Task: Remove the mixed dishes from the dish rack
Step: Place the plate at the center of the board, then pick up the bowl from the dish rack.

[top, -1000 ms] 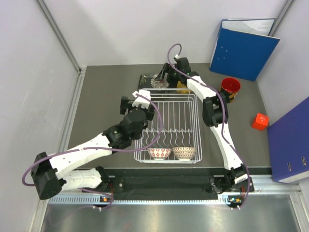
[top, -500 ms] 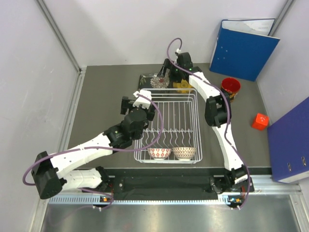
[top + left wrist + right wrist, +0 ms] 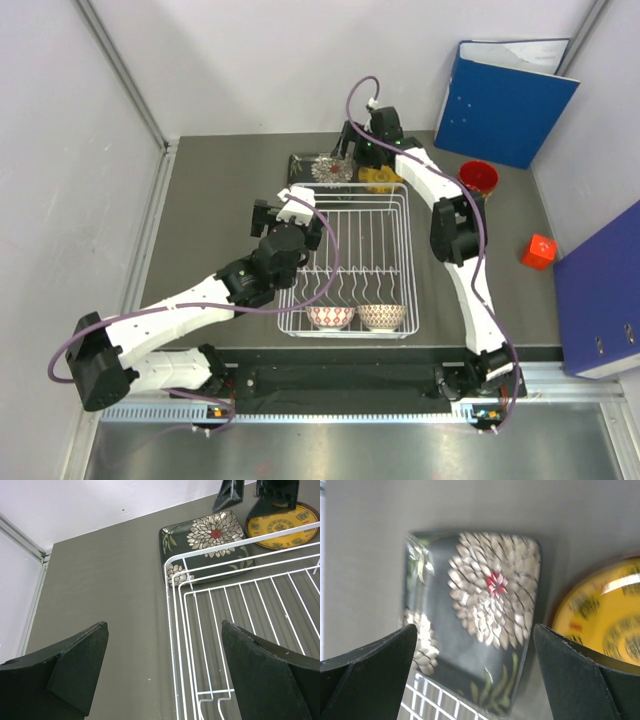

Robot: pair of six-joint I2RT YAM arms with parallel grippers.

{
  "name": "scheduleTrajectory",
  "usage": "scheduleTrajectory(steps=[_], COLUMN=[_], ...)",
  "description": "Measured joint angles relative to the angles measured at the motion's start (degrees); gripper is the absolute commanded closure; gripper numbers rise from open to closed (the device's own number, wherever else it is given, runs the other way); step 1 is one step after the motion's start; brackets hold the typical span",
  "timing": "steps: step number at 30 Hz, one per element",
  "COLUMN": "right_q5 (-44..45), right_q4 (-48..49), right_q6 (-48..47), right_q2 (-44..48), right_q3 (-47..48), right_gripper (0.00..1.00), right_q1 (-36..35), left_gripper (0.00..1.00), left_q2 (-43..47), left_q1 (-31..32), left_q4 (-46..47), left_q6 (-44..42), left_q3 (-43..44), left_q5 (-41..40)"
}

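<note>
The white wire dish rack (image 3: 352,262) holds two small patterned bowls (image 3: 330,317) (image 3: 382,316) at its near end. Behind it on the table lie the black square floral plate (image 3: 318,168) and the small yellow plate (image 3: 381,178). The red mug (image 3: 478,180) stands to the right. My right gripper (image 3: 350,152) hangs open above the floral plate (image 3: 485,600), nothing between its fingers, with the yellow plate (image 3: 605,625) at its right. My left gripper (image 3: 290,212) is open and empty over the rack's far left corner (image 3: 172,630).
A small red cube (image 3: 538,250) lies right of the rack. A blue binder (image 3: 505,98) leans at the back right, and another (image 3: 605,300) stands along the right wall. Bare grey table (image 3: 220,210) stretches left of the rack.
My right gripper has opened fully and pulled up and back from the floral plate, which stays flat on the table. The left arm has barely moved.
</note>
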State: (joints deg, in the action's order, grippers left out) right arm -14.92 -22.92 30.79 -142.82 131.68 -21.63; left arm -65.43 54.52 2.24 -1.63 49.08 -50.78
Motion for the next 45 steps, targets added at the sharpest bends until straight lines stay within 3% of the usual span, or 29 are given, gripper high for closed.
scheduleTrajectory(steps=[6,13,19,26,31,39,45], right_q5=[4.5,17.49,22.93,25.22,25.16,24.94,24.76], right_q4=[3.65,10.93,16.85,14.51,12.28,12.33,12.83], right_q6=[-0.2,-2.67,-4.87,-5.27,-5.2,-5.05,-4.66], right_q2=[11.63,43.32,62.03,64.94,65.37,71.17,72.43], right_q3=[-17.35,-37.86,-47.28,-59.45,-62.82,-64.57,-66.38], right_gripper=[0.0,0.0,0.0,0.0,0.0,0.0,0.0], right_q1=[-0.35,-6.93,-12.5,-12.85,-13.27,-13.51,-13.51], left_gripper=[0.01,0.01,0.01,0.01,0.01,0.14,0.2], left_q2=[0.0,0.0,-0.39,-2.56,-8.44,-12.15,-14.12], left_q1=[0.0,-0.04,-0.2,-0.22,-0.17,1.7,2.03], left_q4=[-0.48,-3.06,-9.84,-14.36,-17.55,-21.18,-21.55], left_q6=[0.0,0.55,1.49,5.11,7.72,2.75,-1.9], left_q3=[0.07,2.49,6.56,9.4,15.87,16.2,13.57], left_q5=[0.48,4.57,24.15,51.06,70.84,88.74,93.0])
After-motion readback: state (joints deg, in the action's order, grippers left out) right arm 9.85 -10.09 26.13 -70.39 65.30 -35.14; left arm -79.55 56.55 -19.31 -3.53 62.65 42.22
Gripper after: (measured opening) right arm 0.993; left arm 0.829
